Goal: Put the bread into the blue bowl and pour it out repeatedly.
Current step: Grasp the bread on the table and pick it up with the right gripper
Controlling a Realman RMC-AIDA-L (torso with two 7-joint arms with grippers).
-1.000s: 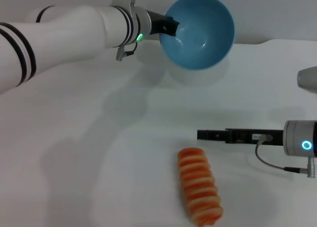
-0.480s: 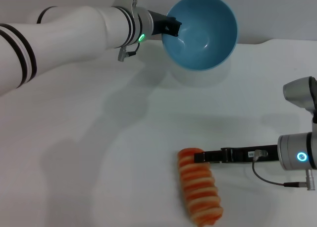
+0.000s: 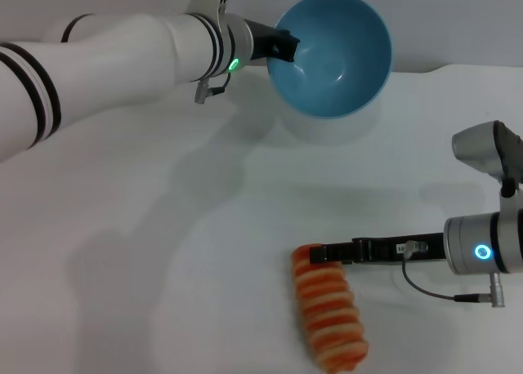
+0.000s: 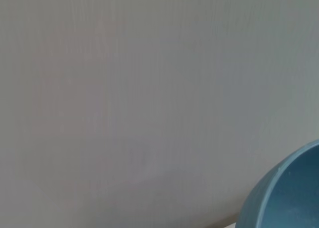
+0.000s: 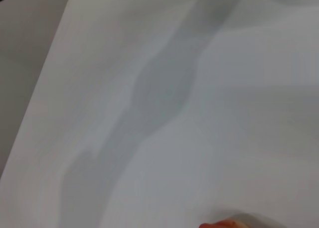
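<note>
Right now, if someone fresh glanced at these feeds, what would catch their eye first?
The blue bowl, held tipped in the air at the far edge of the white table by the left gripper, its empty inside facing the head camera. Next, the bread lying on the table near the front, with the right gripper reaching its far end.

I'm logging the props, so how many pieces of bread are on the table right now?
1. The bread lies on the white table at the near edge; the right gripper is at its far end. None shows in the blue bowl.
</note>
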